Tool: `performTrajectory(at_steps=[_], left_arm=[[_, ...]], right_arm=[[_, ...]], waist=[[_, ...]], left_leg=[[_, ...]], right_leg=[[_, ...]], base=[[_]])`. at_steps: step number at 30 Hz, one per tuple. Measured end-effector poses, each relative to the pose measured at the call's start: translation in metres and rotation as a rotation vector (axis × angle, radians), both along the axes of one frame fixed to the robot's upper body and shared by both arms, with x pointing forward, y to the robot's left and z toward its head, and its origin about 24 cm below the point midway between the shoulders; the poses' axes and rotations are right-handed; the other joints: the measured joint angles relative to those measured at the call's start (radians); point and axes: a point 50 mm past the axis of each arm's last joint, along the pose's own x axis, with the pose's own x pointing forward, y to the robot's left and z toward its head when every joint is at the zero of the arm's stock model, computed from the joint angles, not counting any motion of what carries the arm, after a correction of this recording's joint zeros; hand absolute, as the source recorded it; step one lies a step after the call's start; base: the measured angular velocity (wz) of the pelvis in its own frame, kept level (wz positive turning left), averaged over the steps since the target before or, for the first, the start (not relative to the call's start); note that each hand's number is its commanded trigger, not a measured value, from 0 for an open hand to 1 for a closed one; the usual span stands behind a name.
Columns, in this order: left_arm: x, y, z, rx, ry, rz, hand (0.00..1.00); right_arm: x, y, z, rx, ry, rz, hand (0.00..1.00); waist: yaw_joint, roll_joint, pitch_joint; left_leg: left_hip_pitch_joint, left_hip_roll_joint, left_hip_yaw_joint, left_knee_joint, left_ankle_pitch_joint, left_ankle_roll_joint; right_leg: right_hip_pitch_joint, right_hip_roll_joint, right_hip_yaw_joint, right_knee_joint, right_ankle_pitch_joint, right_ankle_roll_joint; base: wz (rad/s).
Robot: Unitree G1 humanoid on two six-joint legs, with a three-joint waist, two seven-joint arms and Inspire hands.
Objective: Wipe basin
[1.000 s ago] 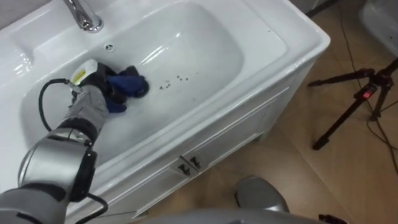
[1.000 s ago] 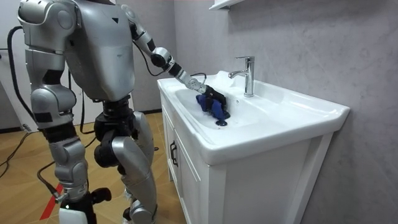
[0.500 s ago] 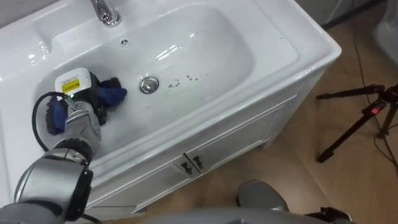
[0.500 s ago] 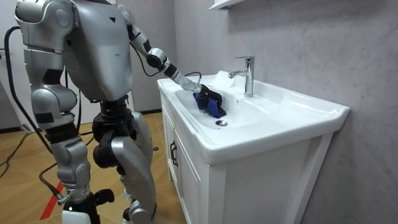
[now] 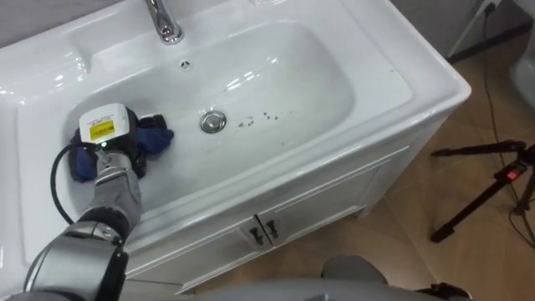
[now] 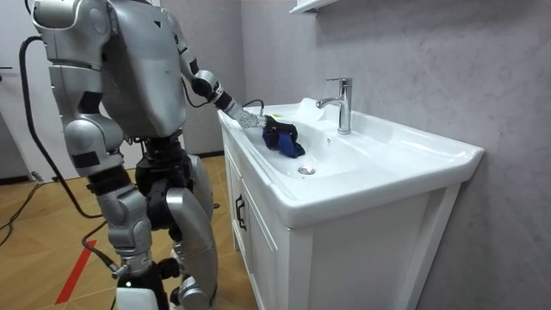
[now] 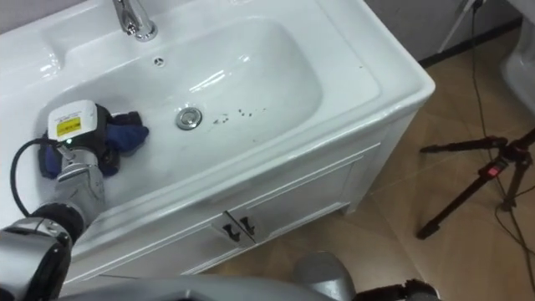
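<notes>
Left hand (image 5: 107,138) presses a blue cloth (image 5: 156,139) against the left end of the basin (image 5: 334,75), fingers buried so their grip cannot be told, and should sweep firmly past the drain (image 5: 213,122) toward the dark specks (image 5: 267,117).

Left hand (image 5: 107,134) — fingers hidden in cloth (image 5: 155,139).

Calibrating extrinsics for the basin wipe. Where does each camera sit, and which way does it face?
Left eye view: on the head, looking down into the basin; left forearm and left hand on the blue cloth.
Right eye view: same spot nearly; same arm.
Room view: off the cabinet's front corner, facing robot and faucet; robot shows without head or feet.
All share blue cloth, drain, faucet.
</notes>
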Motion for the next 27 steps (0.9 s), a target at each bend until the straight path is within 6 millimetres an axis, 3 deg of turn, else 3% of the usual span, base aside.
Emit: performTrajectory(at_steps=[7,16,24,27], left_arm=[[-0.004,-0.007,-0.005,-0.025,0.006,-0.001,1.00],[0.000,-0.014,-0.005,-0.110,-0.015,0.056,1.00],[0.011,-0.015,0.000,-0.238,-0.023,0.143,1.00],[0.020,-0.020,0.004,-0.294,-0.057,0.172,1.00]], right_arm=[[0.007,0.000,0.001,-0.009,-0.037,-0.015,0.00],[0.005,-0.001,0.001,-0.016,-0.044,-0.027,0.00],[0.006,0.000,0.001,-0.014,-0.055,-0.020,0.00],[0.009,0.002,0.001,-0.017,-0.068,-0.029,0.00]], waist=[[0.018,0.010,-0.0008],[0.028,0.007,0.0012],[0.024,-0.007,0.0082],[0.021,-0.021,0.0150]], left_leg=[[0.033,0.000,-0.004,-0.026,0.005,-0.007],[0.048,-0.005,-0.004,-0.062,0.017,-0.011],[0.039,-0.006,0.000,-0.050,0.017,-0.011],[0.027,-0.011,0.000,-0.048,0.018,-0.009]], right_leg=[[0.027,0.004,-0.002,-0.010,-0.009,-0.004],[0.023,0.003,-0.002,-0.012,-0.013,-0.006],[0.010,0.002,0.005,-0.008,-0.016,-0.004],[-0.014,0.000,0.010,0.007,-0.016,-0.003]], base=[[0.00],[0.00],[0.00],[0.00]])
